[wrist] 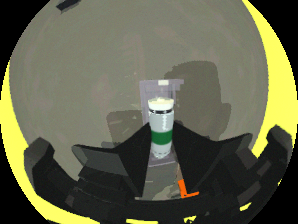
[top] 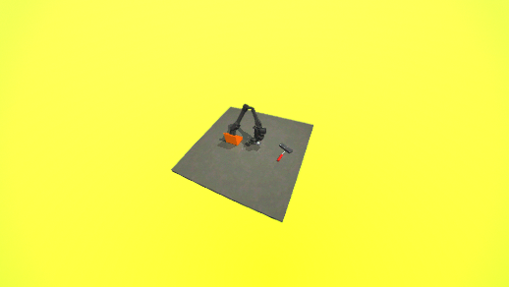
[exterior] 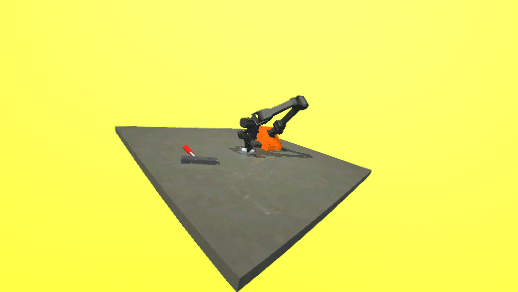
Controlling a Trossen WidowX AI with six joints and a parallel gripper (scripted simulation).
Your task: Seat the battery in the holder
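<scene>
Your gripper (wrist: pixel 161 156) is clamped on the battery (wrist: pixel 161 125), a pale cylinder with a green band, which pokes out past the dark fingers and is at the holder (wrist: pixel 160 90), the pale translucent little frame reaching past both its ends. From the wrist view the battery looks lined up with the holder but I can't tell if it's touching yet, so I'd call this the insertion step, not seated and not released. Next move, I reckon: ease it in low and straight, terminal end under the lip, flat end on the spring, go gentle, then let go and back off. I can't make out the spring or lip at this size, and the battery covers most of the holder. The orange base (exterior: pixel 269 139) sits right behind the gripper in the exterior view. The red-handled tool (exterior: pixel 199 159) lies well apart on the gray mat (exterior: pixel 280 220); leave it alone.
</scene>
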